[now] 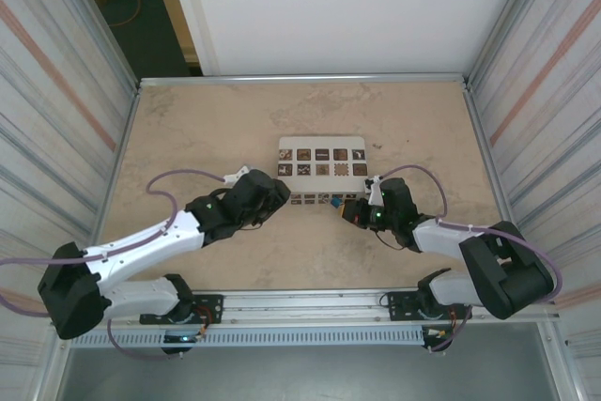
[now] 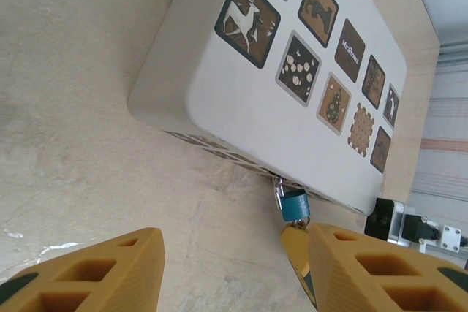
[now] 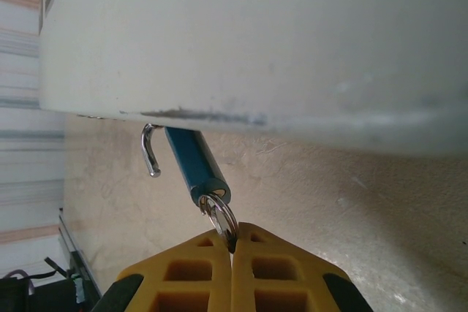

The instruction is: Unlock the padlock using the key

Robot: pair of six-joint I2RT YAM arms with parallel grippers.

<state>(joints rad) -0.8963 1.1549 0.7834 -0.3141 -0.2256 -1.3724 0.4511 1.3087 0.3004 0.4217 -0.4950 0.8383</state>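
Note:
The padlock is a tiny blue block held by its key against the near side of the white box. Its metal loop hooks out to one side, the free end clear of the body. The key sits in the padlock's bottom end, and its ring hangs there. My right gripper is shut on the key's head. From the left wrist, the padlock lies just beyond my open left gripper, which holds nothing. From above, the padlock sits between the left gripper and the right gripper.
The white box with dark patterned squares stands mid-table, right behind the padlock. Bare tan tabletop spreads to the left, right and far side. Corrugated walls close in both sides.

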